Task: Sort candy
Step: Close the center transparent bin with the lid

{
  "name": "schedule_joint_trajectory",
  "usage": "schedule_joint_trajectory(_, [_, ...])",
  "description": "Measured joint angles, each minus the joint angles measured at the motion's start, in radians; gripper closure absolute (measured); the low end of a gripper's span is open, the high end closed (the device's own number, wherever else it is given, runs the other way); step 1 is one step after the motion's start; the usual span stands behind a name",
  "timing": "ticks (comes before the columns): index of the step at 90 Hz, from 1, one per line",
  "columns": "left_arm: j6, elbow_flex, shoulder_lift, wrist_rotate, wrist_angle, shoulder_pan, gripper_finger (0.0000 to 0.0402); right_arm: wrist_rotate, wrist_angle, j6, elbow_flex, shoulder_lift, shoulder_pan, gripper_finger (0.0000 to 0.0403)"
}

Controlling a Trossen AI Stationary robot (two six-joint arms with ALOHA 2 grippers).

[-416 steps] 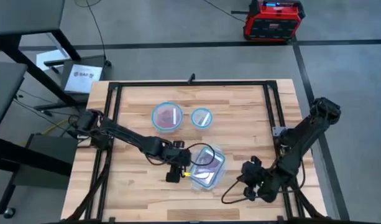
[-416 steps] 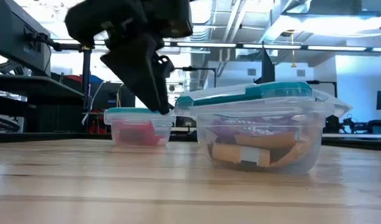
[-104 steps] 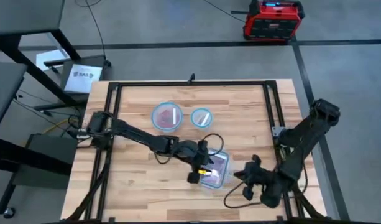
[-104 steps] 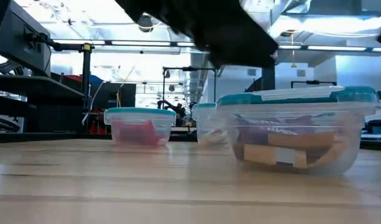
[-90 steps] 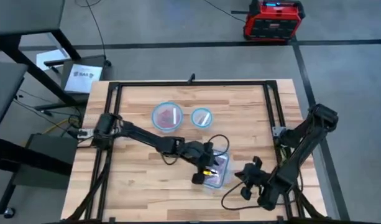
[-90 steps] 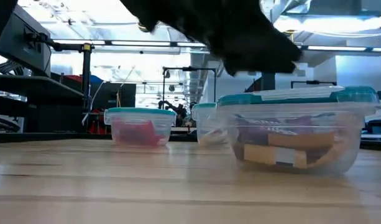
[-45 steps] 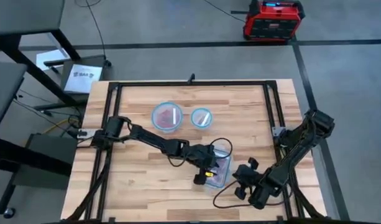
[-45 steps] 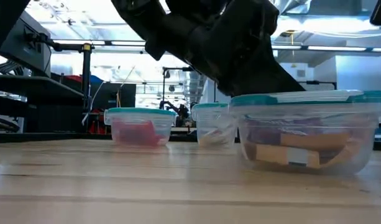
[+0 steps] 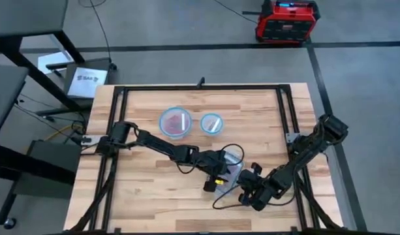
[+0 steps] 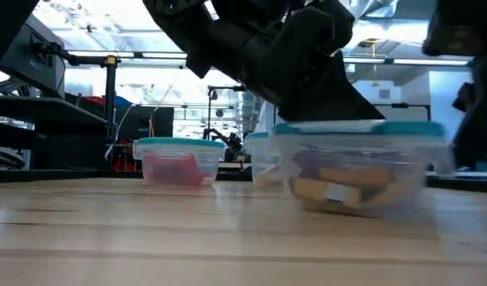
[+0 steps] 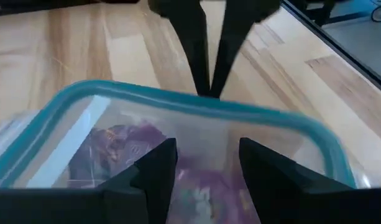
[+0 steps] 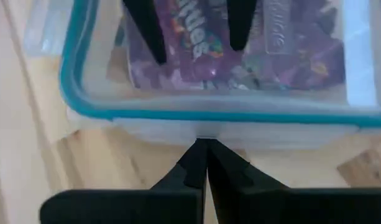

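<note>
The left gripper (image 9: 220, 175) is held over the rectangular container (image 9: 230, 175), its two fingers (image 11: 154, 171) spread apart above the purple candy (image 11: 119, 142) inside, with nothing gripped between them. The right gripper (image 12: 202, 163) is set against the outer wall of the same container, its fingertips pressed together and touching the clear plastic just under the blue rim; nothing is clamped between them. In the high view the right gripper (image 9: 247, 189) is seen just beside the container on the side away from the left arm.

The container stands on the wooden table (image 9: 147, 196), near its front edge. Purple packets (image 12: 196, 46) are seen through its clear lid, and in the low view pale sticks (image 10: 338, 187) are seen lying at the bottom beneath the purple ones.

Two round containers are placed farther back: the larger one (image 9: 175, 122) holds red candy (image 10: 178, 169), and the smaller one (image 9: 211, 123) stands beside it.
</note>
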Motion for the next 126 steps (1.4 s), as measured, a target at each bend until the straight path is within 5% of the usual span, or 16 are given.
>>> schedule_joint_trajectory(80, [0.085, -0.037, 0.0, 0.147, -0.006, 0.043, 0.0238, -0.001, 0.119, -0.298, -0.006, 0.007, -0.156, 0.0403])
schedule_joint_trajectory(106, [0.048, -0.037, 0.051, 0.196, 0.07, 0.044, 0.0238, 0.017, 0.291, -0.297, -0.102, 0.001, -0.175, 0.0403])
schedule_joint_trajectory(126, [0.018, -0.032, 0.043, 0.196, 0.066, 0.047, 0.0238, -0.03, 0.229, -0.275, -0.096, -0.019, -0.163, 0.0403])
